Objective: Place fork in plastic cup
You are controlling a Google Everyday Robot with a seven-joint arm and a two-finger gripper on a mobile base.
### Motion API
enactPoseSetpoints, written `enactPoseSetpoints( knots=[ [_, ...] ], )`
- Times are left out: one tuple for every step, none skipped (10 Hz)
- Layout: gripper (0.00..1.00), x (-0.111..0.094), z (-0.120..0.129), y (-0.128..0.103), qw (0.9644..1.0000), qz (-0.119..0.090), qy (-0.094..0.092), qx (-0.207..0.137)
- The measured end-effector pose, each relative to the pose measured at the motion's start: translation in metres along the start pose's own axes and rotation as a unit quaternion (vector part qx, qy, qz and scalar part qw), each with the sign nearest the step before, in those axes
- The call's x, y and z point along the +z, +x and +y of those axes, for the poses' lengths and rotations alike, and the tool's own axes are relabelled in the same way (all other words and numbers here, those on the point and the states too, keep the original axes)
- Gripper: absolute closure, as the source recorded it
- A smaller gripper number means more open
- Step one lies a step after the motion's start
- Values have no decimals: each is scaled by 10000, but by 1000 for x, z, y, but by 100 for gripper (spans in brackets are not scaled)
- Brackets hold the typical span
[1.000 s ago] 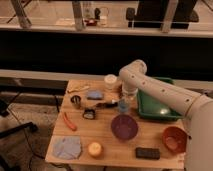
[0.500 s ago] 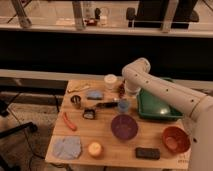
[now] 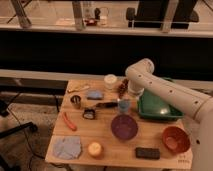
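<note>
The fork [image 3: 106, 105], with a dark handle and a silvery end, lies flat on the wooden table [image 3: 107, 137] just left of the small bluish plastic cup [image 3: 123, 105]. The cup stands upright behind the purple bowl [image 3: 124, 127]. My white arm comes in from the right and bends down at the table's back. My gripper [image 3: 123, 91] hangs at its end, just above and behind the cup. It does not appear to touch the fork.
A green tray [image 3: 156, 106] lies right of the cup, under the arm. Also on the table are an orange bowl [image 3: 175, 139], a black block [image 3: 147, 152], a white cup [image 3: 110, 80], a blue sponge [image 3: 94, 94], a metal cup [image 3: 76, 101], an orange-red stick [image 3: 69, 121], a blue cloth [image 3: 67, 147] and a yellow ball [image 3: 95, 148].
The arm's elbow and wrist have shifted a little to the right and up. The fork, the cup and the other things have not moved.
</note>
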Motion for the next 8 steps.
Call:
enactPoseSetpoints(
  knots=[
    [100,3,1,0,10000,4,-25,-2],
    [100,7,2,-2,10000,8,-53,-7],
    [100,10,2,-6,10000,1,-70,-24],
    [100,11,1,-9,10000,2,-87,-43],
    [100,13,1,-9,9999,10,-103,-43],
    [100,13,0,-8,9999,19,-113,-36],
    [100,14,1,-7,9999,29,-128,-32],
    [100,15,0,-6,9999,34,-140,-29]
  ],
)
